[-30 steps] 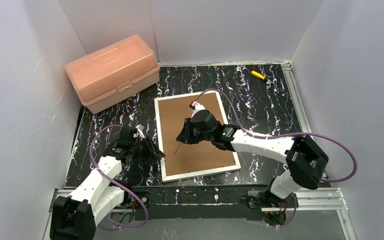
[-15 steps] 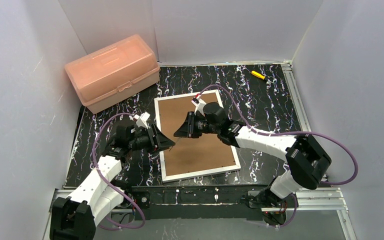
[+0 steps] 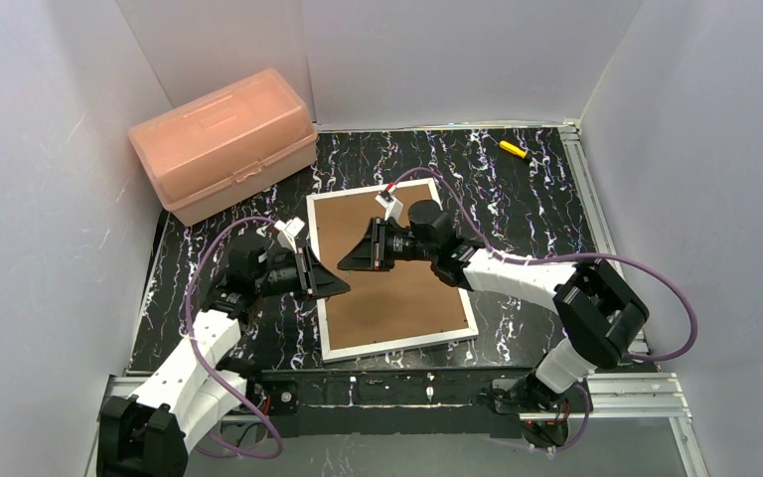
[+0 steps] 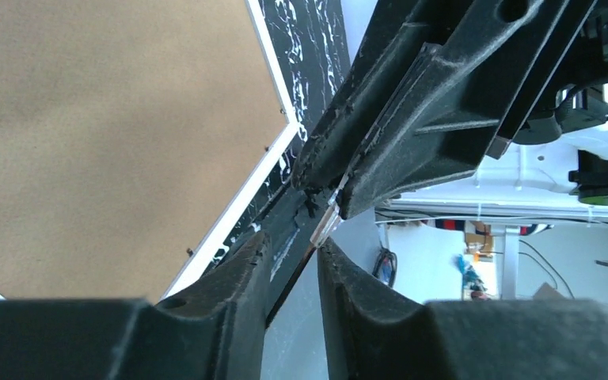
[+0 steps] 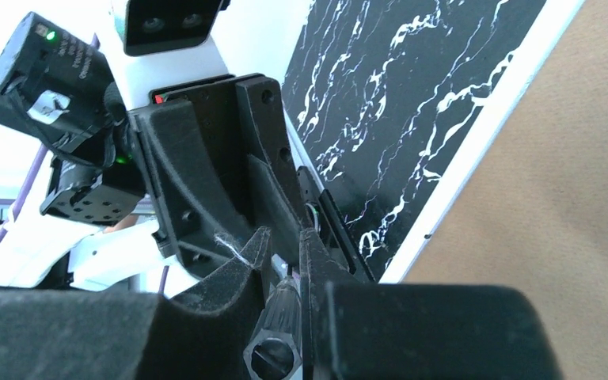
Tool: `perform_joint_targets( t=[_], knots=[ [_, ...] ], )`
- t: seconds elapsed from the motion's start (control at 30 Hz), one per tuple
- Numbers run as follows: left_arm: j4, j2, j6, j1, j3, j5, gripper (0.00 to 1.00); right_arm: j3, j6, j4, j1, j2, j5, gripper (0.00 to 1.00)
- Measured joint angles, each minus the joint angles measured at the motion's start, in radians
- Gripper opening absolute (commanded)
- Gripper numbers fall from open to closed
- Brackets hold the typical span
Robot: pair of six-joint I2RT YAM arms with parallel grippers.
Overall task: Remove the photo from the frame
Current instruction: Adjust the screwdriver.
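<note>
The frame lies face down on the black table, its brown back up; the brown back also fills the upper left of the left wrist view. The photo is hidden under it. My right gripper hangs above the frame's left edge, shut on a small screwdriver with a clear handle. My left gripper meets it tip to tip. Its jaws stand a little apart, and the screwdriver's thin dark shaft runs through the gap, with space showing on both sides.
A pink plastic box sits at the back left. A small yellow tool lies at the back right. White walls close in three sides. Purple cables loop beside both arms.
My left gripper rose from the table by the frame's left edge and moved right. My right gripper lifted the screwdriver a little higher until the two met.
</note>
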Motion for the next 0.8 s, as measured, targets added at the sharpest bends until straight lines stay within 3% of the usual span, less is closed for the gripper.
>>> perform_joint_targets(
  t=[0.1,0.17,0.2,0.37,0.43,0.63,0.8],
  knots=[
    [-0.005,0.019,0.006,0.0,0.003,0.024,0.0,-0.001,0.013,0.01,-0.001,0.005,-0.011,0.01],
    [-0.008,0.025,0.033,-0.006,0.016,0.046,0.0,-0.002,0.043,0.011,-0.008,0.011,-0.024,0.04],
    [-0.018,0.027,0.052,-0.011,0.027,0.052,0.0,-0.002,0.055,0.014,-0.011,0.011,-0.031,0.1],
    [-0.146,0.069,0.145,-0.014,0.12,0.084,0.0,0.003,-0.005,-0.006,-0.031,0.011,-0.111,0.71],
    [-0.206,0.095,0.181,-0.012,0.168,0.095,0.0,0.006,-0.079,-0.06,-0.04,0.015,-0.169,0.81],
    [-0.327,0.16,0.25,-0.01,0.193,0.141,0.0,0.032,-0.278,-0.206,-0.053,0.015,-0.308,0.8],
    [-0.358,0.178,0.281,-0.011,0.208,0.193,0.0,0.065,-0.374,-0.263,-0.069,0.015,-0.402,0.67]
  ],
)
